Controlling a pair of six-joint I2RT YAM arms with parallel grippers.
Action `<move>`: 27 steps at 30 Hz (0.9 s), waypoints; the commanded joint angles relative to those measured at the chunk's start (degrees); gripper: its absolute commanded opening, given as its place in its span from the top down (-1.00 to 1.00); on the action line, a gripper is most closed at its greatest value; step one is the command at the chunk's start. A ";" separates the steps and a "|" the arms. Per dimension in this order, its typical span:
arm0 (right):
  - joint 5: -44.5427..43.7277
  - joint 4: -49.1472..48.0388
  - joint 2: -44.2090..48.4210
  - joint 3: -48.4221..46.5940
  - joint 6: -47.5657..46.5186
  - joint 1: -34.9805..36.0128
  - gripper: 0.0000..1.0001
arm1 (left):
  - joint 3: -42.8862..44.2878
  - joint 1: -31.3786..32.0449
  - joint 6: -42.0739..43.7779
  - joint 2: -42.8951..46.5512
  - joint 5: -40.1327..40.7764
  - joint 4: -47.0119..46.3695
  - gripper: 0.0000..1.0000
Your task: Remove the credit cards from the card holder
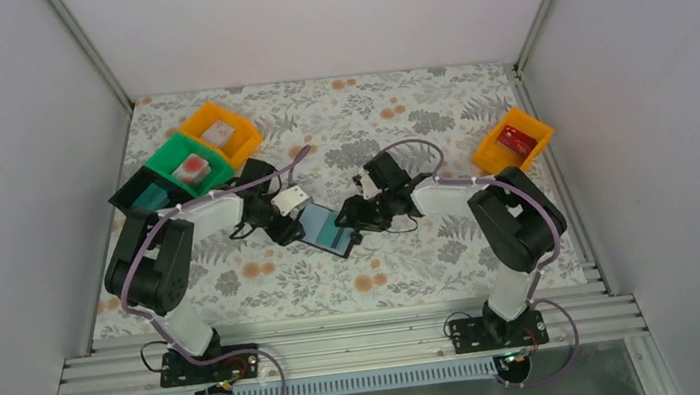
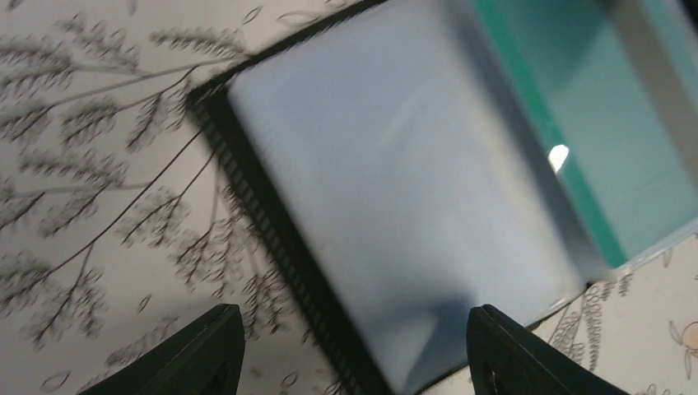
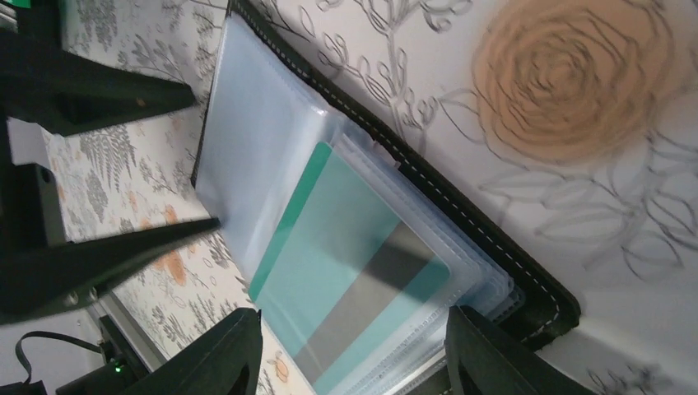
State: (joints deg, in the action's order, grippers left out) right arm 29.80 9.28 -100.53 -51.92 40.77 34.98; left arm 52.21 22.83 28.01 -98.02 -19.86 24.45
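Nothing here can be read. The teal card (image 3: 329, 239) in the wallet (image 3: 486, 239) shows a plain face crossed by a grey stripe, with no letters or numbers on it. The red card (image 1: 517, 140) in the orange bin (image 1: 490, 156) at the far right of the worktop carries a few pale marks, too small to make out.
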 commanded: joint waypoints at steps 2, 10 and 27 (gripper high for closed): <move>1.77 -1.69 -3.77 -4.90 0.08 0.88 -0.16 | -2.35 1.66 0.84 -2.85 -6.13 -0.10 -0.31; 7.20 -3.19 -7.00 -8.94 0.71 1.33 -0.10 | -3.28 1.76 1.66 -2.72 -9.75 1.31 -0.23; 8.91 -4.71 -8.89 -14.08 4.30 5.76 -0.07 | -2.75 -0.79 2.05 -2.33 -13.13 1.93 -0.16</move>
State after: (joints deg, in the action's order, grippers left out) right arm 37.95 6.22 -107.87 -62.87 44.01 38.30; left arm 50.68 22.90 29.41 -98.85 -31.03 22.92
